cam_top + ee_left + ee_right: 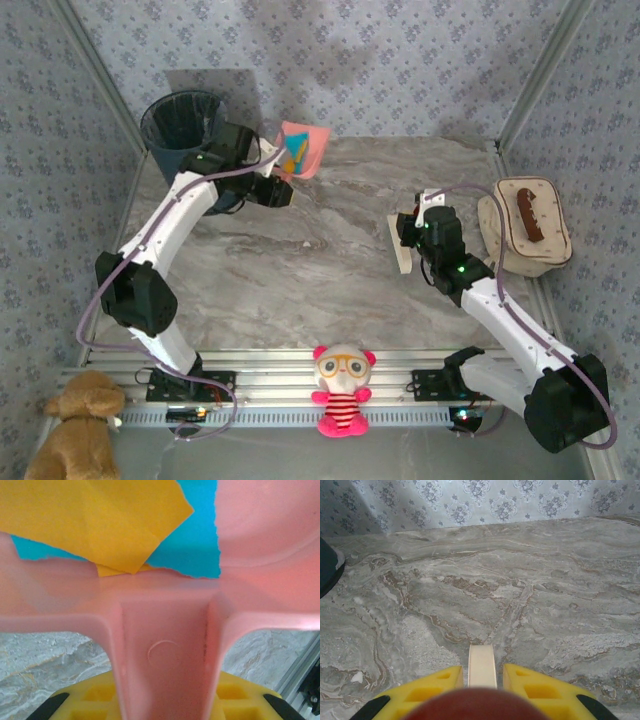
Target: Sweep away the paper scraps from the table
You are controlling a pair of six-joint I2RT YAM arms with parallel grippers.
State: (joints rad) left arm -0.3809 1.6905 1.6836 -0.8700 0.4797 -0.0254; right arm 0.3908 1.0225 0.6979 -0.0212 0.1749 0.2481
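The table [330, 270] spans the top view. At ten o'clock stands a dark bin [182, 125]. Just beside it, near eleven, the left gripper [167, 702] pinches the handle of the pink dustpan [308, 150]. At three o'clock the right gripper [483, 672] is clamped on a cream flat tool [482, 662]. The paper scraps [100, 520], orange and cyan, lie inside the pan

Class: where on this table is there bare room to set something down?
Free: the table centre, between dustpan, cream tool and near rail; also the far-right corner. Crowded: far left by the bin; right edge by the pouch.
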